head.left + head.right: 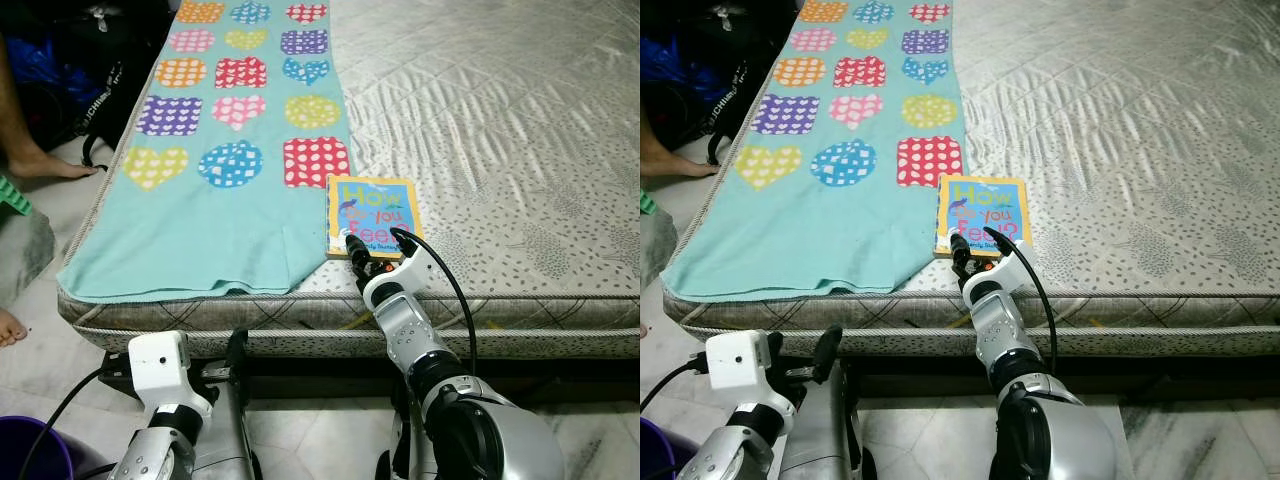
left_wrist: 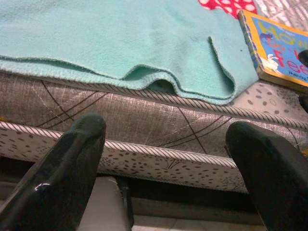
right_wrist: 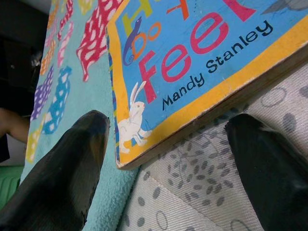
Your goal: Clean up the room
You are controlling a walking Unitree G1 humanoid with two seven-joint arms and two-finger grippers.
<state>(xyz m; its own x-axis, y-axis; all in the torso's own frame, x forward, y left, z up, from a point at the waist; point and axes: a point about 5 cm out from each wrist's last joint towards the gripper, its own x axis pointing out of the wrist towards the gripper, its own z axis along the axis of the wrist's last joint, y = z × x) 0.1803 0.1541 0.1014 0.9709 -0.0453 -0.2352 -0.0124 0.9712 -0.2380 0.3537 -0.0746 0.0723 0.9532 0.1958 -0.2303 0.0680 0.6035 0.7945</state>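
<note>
Left eye view: book (image 1: 373,215) on grey mattress (image 1: 500,130).

Bed: quilted grey mattress (image 1: 500,110), low on the floor
Floor: pale marble tiles (image 1: 320,430)
Far left: dark bags (image 1: 70,70)

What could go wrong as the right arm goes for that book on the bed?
The book lies flat on the mattress, so the open right pincer at its near edge may push it away instead of gripping. Its left edge rests on the blanket, which a finger might snag.
</note>
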